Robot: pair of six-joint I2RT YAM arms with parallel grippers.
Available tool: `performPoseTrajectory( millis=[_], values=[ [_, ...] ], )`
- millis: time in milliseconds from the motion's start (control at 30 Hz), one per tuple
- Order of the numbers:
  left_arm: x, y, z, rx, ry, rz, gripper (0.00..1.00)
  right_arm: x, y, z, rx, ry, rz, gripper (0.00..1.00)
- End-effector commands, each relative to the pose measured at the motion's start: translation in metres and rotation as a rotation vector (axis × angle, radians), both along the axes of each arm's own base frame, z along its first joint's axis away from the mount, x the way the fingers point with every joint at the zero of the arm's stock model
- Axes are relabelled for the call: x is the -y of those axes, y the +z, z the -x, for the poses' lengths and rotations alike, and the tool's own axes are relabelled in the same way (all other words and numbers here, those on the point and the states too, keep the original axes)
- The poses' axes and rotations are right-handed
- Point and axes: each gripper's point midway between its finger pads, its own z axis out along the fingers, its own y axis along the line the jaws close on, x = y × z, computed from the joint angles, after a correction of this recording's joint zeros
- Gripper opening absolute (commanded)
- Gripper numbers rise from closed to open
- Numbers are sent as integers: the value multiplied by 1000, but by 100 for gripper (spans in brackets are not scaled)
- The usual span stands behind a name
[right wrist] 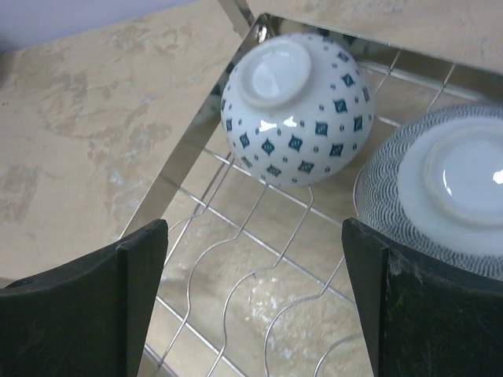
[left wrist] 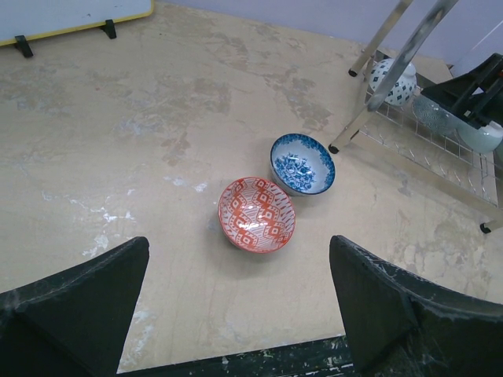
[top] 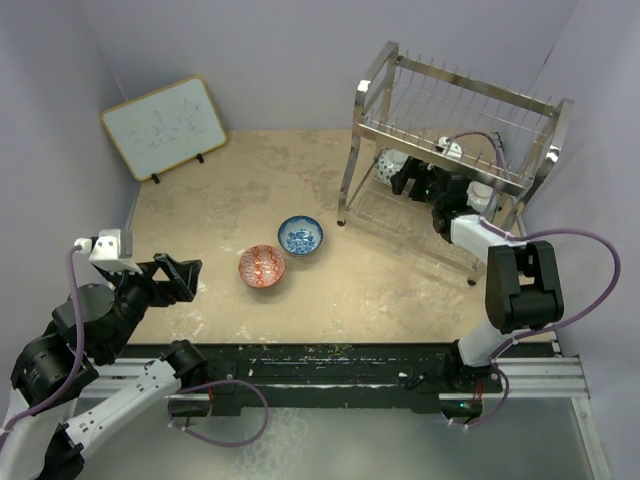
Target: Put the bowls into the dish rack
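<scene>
My right fingers (right wrist: 416, 306) are spread and hold nothing, inside the lower tier of the dish rack (top: 400, 137), facing two upturned bowls: a diamond-dotted bowl (right wrist: 295, 110) with a grey-patterned bowl (right wrist: 448, 188) beside it. My left fingers (left wrist: 78, 306) gape empty above the tabletop (left wrist: 118, 157), where the red-orange bowl (left wrist: 257, 214) and blue bowl (left wrist: 302, 162) sit upright, close together.

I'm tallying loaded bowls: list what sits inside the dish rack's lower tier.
A dotted blue-and-white bowl and a grey-patterned bowl lie there, feet showing; a pale bowl peeks past the right arm, which covers the rest.
</scene>
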Motion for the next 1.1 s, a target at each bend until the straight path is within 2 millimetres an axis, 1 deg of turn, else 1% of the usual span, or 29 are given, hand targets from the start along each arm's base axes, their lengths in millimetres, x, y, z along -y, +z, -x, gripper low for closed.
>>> performPoseTrajectory(
  millis=[0, 100, 233, 300, 433, 533, 567, 600, 700, 767, 800, 867, 933, 1000, 1033, 1067],
  values=[
    [6, 6, -6, 12, -1, 16, 99, 1, 9, 10, 4, -28, -37, 93],
    [8, 6, -6, 14, -7, 18, 99, 10, 0, 13, -28, -75, -17, 93],
    [7, 5, -6, 12, -6, 19, 99, 36, -8, 11, -80, -222, 29, 94],
    [7, 4, -6, 11, -4, 19, 99, 43, -10, 10, -95, -262, 44, 94],
    [6, 4, -5, 12, -1, 21, 99, 48, -14, 0, -97, -284, 66, 95],
    [6, 3, -5, 9, -3, 21, 99, 51, -23, -4, -106, -295, 86, 95],
    [6, 3, -5, 9, 0, 22, 99, 51, -14, -12, -78, -297, 88, 95],
    [5, 4, -4, 11, 0, 23, 99, 52, -11, -17, -65, -298, 95, 95],
    [4, 3, -4, 10, 2, 21, 99, 55, -12, -25, -61, -310, 123, 96],
    [3, 3, -4, 11, 5, 22, 99, 54, -10, -26, -66, -305, 117, 96],
    [3, 3, -4, 11, 6, 24, 99, 52, -9, -24, -76, -293, 113, 96],
    [3, 3, -4, 10, 9, 23, 99, 51, -5, -17, -72, -290, 98, 96],
    [3, 3, -4, 11, 10, 26, 99, 44, 2, -9, -59, -263, 66, 97],
    [4, 2, -5, 7, 8, 21, 99, 36, 13, -2, -51, -232, 34, 97],
    [4, 2, -5, 5, 7, 20, 99, 30, 5, 8, -74, -208, 28, 98],
    [5, 2, -5, 4, 7, 19, 99, 25, 5, 14, -82, -186, 23, 98]
  ],
)
